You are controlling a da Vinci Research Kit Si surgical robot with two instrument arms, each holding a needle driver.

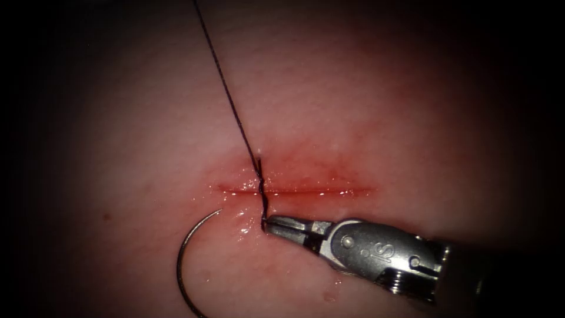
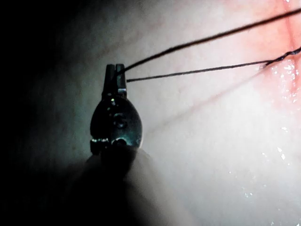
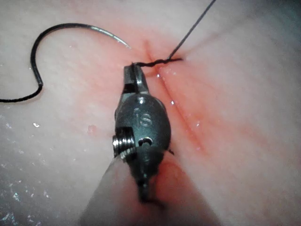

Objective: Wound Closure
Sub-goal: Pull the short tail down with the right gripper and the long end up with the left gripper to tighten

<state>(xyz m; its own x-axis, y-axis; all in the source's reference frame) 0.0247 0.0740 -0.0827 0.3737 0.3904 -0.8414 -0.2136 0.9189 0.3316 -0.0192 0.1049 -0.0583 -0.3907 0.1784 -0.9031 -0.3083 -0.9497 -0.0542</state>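
The cut (image 1: 306,191) runs across the tissue (image 1: 365,106). A dark thread (image 1: 226,88) comes down from the far side and crosses the cut near its left end as a twisted strand. My right tool (image 1: 266,222) is shut on that strand just on the near side of the cut; its jaws (image 3: 133,70) grip the twisted thread (image 3: 155,61). The curved needle (image 1: 179,265) lies free on the tissue, near and left of the cut, held by neither tool; thread trails from the needle (image 3: 70,26). My left tool (image 2: 115,70) is shut on the thread (image 2: 197,71), two strands running toward the cut.
Red fluid (image 1: 294,171) wets the tissue around the cut and glistens near the right tool's tip. The tissue falls into dark shadow toward the edges of the endoscope view.
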